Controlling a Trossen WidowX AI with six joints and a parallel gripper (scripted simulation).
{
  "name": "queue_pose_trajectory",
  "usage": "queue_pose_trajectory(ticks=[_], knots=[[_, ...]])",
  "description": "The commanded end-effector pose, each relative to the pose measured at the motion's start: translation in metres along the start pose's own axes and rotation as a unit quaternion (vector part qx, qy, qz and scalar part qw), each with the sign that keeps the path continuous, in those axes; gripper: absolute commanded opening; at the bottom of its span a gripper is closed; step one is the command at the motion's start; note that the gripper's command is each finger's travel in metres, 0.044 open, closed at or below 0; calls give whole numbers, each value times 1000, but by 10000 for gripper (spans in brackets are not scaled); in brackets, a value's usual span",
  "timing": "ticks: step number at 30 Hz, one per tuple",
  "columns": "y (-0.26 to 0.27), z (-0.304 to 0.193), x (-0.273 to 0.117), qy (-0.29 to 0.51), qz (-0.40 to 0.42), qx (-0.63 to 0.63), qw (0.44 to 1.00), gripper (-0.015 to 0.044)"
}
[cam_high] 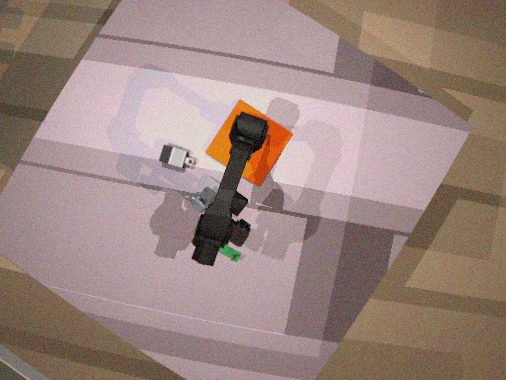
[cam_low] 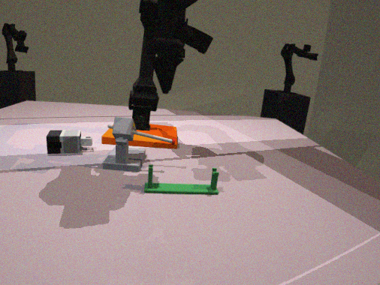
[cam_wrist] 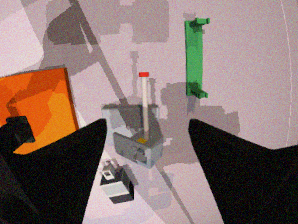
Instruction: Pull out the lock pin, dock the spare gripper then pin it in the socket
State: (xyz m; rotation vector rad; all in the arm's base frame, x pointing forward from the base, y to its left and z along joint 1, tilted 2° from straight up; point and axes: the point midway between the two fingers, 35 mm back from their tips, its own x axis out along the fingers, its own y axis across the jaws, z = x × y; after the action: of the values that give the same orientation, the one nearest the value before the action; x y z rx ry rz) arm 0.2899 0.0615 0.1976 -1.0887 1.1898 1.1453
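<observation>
The grey mount (cam_high: 210, 184) (cam_low: 123, 129) (cam_wrist: 152, 150) stands on the table with its angled socket on top. The lock pin (cam_low: 155, 137) (cam_wrist: 145, 102) runs through the socket, its long shaft and red head sticking out on one side and a short end on the other. The spare gripper (cam_high: 177, 157) (cam_low: 70, 142) (cam_wrist: 117, 187) lies on the table beside the mount, black at one end with a pale spigot at the other. My gripper (cam_low: 166, 91) (cam_wrist: 148, 124) is open and empty, high above the mount. In the top view the arm hides its fingertips.
A green rack (cam_high: 231, 253) (cam_low: 180, 188) (cam_wrist: 194, 62) with upright posts stands near the mount. The orange base plate (cam_high: 220, 145) (cam_low: 165, 134) (cam_wrist: 47, 100) lies under the arm's foot, behind the mount in the exterior view. Two other arms stand on dark pedestals in the background.
</observation>
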Motion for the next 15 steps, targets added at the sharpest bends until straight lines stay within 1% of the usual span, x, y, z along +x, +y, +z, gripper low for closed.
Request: queue_pose_trajectory(ticks=[1,5,7,12,15], knots=[[1,-1,-1,13,3,-27,1000,300],[0,-1,4,13,3,-27,1000,300],[-2,-2,17,13,4,-27,1000,300],[-3,-3,63,14,5,-27,1000,300],[-3,-3,69,14,5,-27,1000,300]])
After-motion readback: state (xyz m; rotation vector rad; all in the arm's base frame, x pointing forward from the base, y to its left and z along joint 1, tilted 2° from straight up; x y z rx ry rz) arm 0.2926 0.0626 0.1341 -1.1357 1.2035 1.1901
